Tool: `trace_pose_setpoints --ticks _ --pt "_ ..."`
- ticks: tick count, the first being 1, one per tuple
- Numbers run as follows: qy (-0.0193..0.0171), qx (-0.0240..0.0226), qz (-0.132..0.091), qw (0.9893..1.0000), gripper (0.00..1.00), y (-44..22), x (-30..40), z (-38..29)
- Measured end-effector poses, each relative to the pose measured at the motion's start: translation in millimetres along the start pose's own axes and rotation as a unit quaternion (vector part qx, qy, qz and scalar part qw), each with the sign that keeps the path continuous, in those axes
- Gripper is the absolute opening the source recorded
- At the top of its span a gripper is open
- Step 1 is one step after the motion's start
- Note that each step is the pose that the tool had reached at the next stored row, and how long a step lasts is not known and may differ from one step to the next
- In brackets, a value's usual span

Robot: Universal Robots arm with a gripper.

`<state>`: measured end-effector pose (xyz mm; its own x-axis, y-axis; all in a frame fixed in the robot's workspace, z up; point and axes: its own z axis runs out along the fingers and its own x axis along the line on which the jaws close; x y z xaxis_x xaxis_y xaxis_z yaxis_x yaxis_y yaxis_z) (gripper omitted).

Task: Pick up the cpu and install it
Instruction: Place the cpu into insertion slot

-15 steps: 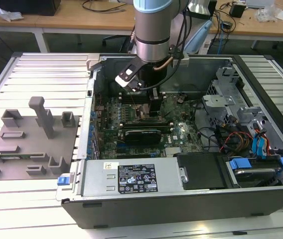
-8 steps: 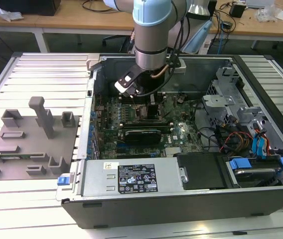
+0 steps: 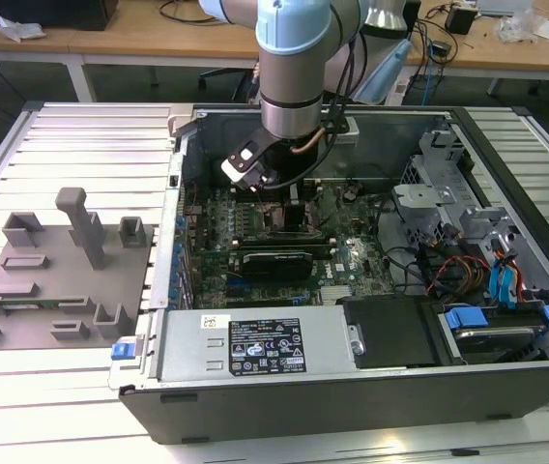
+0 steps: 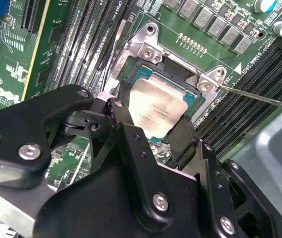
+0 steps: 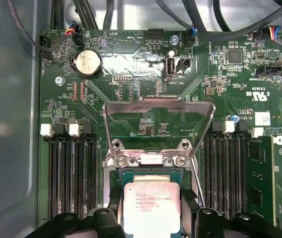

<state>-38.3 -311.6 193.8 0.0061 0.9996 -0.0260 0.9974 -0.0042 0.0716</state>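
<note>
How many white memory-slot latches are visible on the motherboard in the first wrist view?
4. Two white latches stand on one side of the socket frame, two on the other. More may be hidden behind the gripper holding the cpu.

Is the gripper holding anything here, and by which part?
Yes: the cpu, pinched by two opposite edges between the fingers, over the open socket.

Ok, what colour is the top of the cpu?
The cpu has a pale silvery metal top with a thin darker rim, clearest in the first wrist view.
</note>
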Motion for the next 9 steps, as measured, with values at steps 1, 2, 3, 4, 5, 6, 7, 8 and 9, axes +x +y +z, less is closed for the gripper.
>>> trace_pose_setpoints --ticks 1,2,3,4,5,6,7,8,9 --pt "0.0001 -0.0001 0.000 1.0000 0.55 0.0 0.0 0.1" --pt "0.0001 -0.0001 0.000 1.0000 0.55 0.0 0.0 0.1" --pt "0.0000 -0.0001 0.000 1.0000 0.55 0.0 0.0 0.1" --pt "0.0002 -0.0001 0.000 1.0000 0.55 0.0 0.0 0.2" --pt "0.0011 -0.0007 0.000 1.0000 0.55 0.1 0.3 0.8" --pt "0.0009 -0.0006 0.000 1.0000 0.62 0.1 0.3 0.8" --pt "0.0005 -0.0004 0.000 1.0000 0.62 0.1 0.2 0.5" --pt "0.0003 -0.0002 0.000 1.0000 0.62 0.0 0.1 0.4" --pt "0.0003 -0.0002 0.000 1.0000 0.62 0.0 0.1 0.4"
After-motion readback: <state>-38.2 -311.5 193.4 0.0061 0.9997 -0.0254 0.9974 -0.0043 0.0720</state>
